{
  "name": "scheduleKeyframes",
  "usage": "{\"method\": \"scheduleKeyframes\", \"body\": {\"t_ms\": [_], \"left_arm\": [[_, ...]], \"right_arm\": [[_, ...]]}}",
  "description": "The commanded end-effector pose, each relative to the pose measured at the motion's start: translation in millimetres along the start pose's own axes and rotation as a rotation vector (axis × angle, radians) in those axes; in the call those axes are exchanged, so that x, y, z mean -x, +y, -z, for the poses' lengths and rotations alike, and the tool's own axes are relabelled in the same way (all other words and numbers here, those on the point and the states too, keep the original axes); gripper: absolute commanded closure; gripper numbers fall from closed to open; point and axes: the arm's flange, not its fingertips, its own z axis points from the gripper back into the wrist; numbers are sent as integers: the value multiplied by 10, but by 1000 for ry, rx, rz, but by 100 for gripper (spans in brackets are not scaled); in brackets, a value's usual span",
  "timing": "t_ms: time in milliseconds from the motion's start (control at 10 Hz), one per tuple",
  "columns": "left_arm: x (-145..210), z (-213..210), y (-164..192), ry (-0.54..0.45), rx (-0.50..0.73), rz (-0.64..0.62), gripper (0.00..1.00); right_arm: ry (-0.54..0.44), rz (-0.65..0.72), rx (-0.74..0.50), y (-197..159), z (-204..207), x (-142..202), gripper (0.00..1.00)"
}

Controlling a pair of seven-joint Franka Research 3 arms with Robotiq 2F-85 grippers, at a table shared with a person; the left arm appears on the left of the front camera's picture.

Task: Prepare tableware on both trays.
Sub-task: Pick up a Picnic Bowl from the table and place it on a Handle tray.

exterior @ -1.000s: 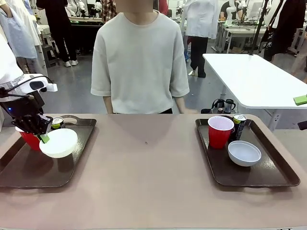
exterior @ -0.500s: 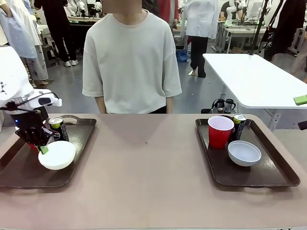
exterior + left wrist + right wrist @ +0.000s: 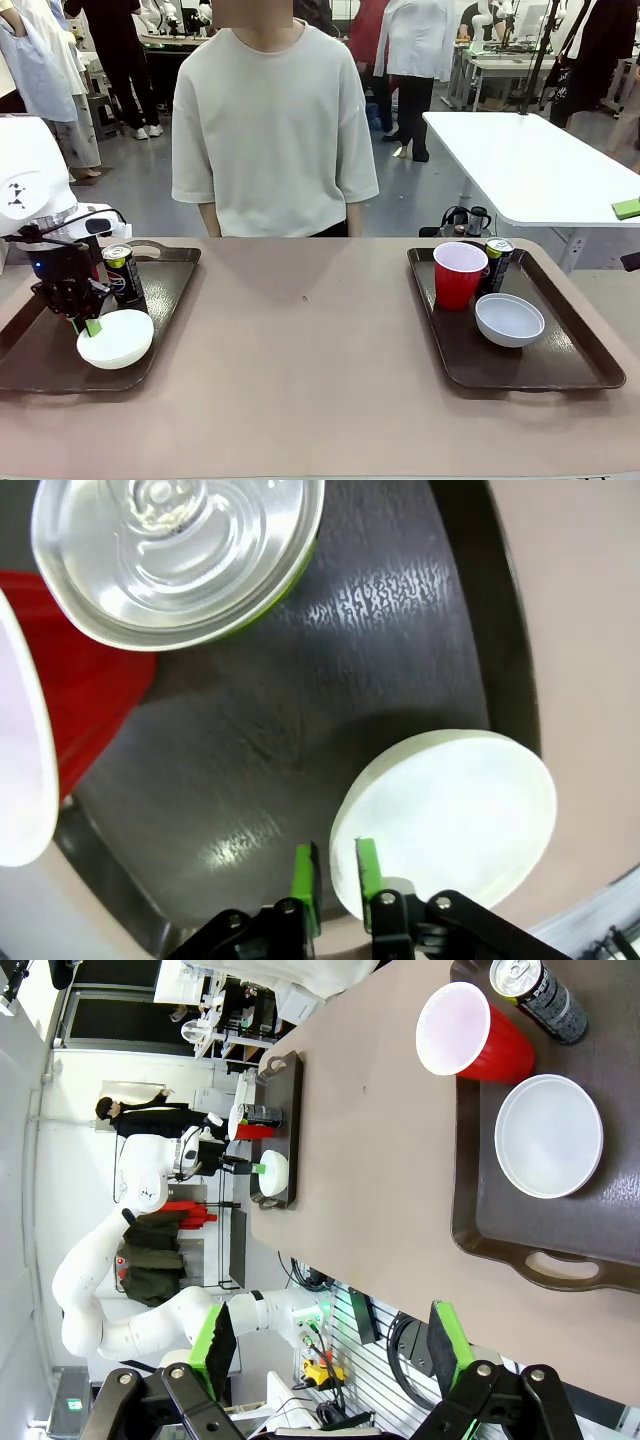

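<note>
Left gripper (image 3: pixel 92 322) over the left tray (image 3: pixel 40 370), fingers straddling the rim of the white bowl (image 3: pixel 117 339); in the wrist view the green pads (image 3: pixel 303 872) stand a little apart either side of that rim (image 3: pixel 445 815), whether pressing it I cannot tell. Bowl rests on the tray floor, near side of the soda can (image 3: pixel 121 274). Red cup (image 3: pixel 70 710) beside the can. Right gripper (image 3: pixel 330 1348) hangs high beside the right tray (image 3: pixel 560 1250), jaws spread wide, holding nothing. That tray carries a red cup (image 3: pixel 458 274), a can (image 3: pixel 497 262), a white bowl (image 3: pixel 509 319).
</note>
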Motion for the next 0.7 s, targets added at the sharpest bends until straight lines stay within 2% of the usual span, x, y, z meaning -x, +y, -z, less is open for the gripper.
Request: {"method": "scheduleKeyframes", "body": {"t_ms": [0,100,200,300,600], "left_arm": [[60,-223,-43,-12,-34,9,0],[121,-360,-57,-25,-36,22,0],[174,-480,-89,-49,-43,35,54],[236,-626,-132,-71,-27,57,45],[446,-1208,73,-182,299,153,14]], "right_arm": [[-8,-10,-25,3,9,-9,0],[-8,-10,-25,3,9,-9,0],[-8,-10,-25,3,9,-9,0],[-8,-10,-25,3,9,-9,0],[-8,-10,-25,3,9,-9,0]]}}
